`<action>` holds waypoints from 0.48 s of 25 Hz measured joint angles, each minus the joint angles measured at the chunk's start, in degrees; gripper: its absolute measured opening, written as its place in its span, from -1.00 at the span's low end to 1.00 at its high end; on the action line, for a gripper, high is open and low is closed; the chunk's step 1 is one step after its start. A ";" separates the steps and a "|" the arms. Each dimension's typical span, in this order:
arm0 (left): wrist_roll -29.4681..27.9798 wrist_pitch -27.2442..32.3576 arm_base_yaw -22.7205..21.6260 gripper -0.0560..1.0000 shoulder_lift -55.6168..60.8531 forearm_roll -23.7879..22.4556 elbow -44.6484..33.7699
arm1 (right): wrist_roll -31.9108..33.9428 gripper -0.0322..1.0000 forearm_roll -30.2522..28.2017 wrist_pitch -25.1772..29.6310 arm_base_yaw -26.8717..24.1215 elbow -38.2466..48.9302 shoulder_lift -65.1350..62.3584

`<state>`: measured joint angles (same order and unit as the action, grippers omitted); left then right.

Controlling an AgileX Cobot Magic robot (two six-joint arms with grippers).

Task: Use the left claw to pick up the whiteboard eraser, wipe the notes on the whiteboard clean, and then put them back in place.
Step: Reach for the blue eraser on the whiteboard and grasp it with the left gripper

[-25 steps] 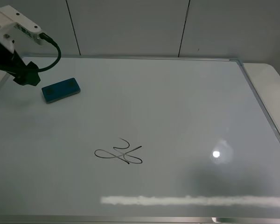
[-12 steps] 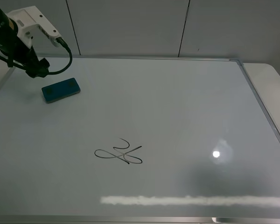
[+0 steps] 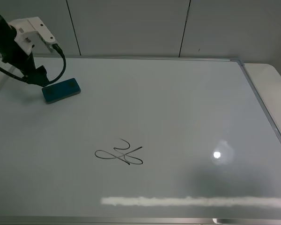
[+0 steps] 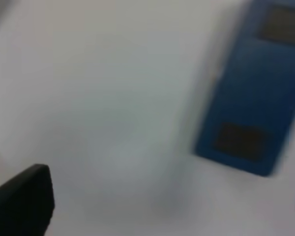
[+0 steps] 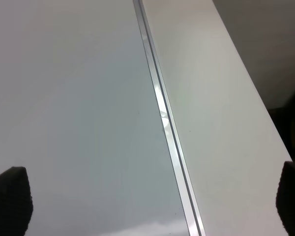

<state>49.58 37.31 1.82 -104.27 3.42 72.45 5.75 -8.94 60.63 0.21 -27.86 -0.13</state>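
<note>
Beside whiteboard eraser [image 3: 61, 90], left hand [image 3: 40, 78] spread open; wrist view shows 2 dark patches [image 4: 238, 140]

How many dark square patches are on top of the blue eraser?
2. In the left wrist view, one patch sits near one short end of the whiteboard eraser, the other patch near the opposite end, partly cut off by the frame.
</note>
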 joint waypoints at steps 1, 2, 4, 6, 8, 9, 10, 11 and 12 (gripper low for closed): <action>4.21 1.87 -0.32 0.99 -0.62 3.63 0.51 | 0.00 0.98 0.00 0.00 0.00 0.00 0.00; 7.26 2.80 -0.56 0.99 -1.20 5.99 0.89 | 0.00 0.98 0.00 0.00 0.00 0.00 0.00; 10.01 3.57 -0.79 0.99 -2.21 7.34 2.00 | 0.00 0.98 0.00 0.00 0.00 0.00 0.00; 10.78 3.75 -1.00 0.99 -3.51 7.26 3.45 | 0.00 0.98 0.00 0.00 0.00 0.00 0.00; 10.78 3.90 -1.11 0.99 -5.24 6.95 5.47 | 0.00 0.98 0.00 0.00 0.00 0.00 0.00; 10.78 3.90 -1.11 0.99 -6.09 6.52 6.40 | 0.00 0.98 0.00 0.00 0.00 0.00 0.00; 10.78 4.05 -1.11 0.99 -6.87 6.18 7.56 | 0.00 0.98 0.00 0.00 0.00 0.00 0.00; 10.78 4.58 -1.11 0.99 -7.82 5.82 8.75 | 0.00 0.98 0.00 0.00 0.00 0.00 0.00; 10.78 5.39 -1.11 0.99 -8.79 5.50 9.91 | 0.00 0.98 0.00 0.00 0.00 0.00 0.00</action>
<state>60.36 42.71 0.71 -113.06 8.92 82.36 5.75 -8.94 60.63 0.21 -27.86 -0.13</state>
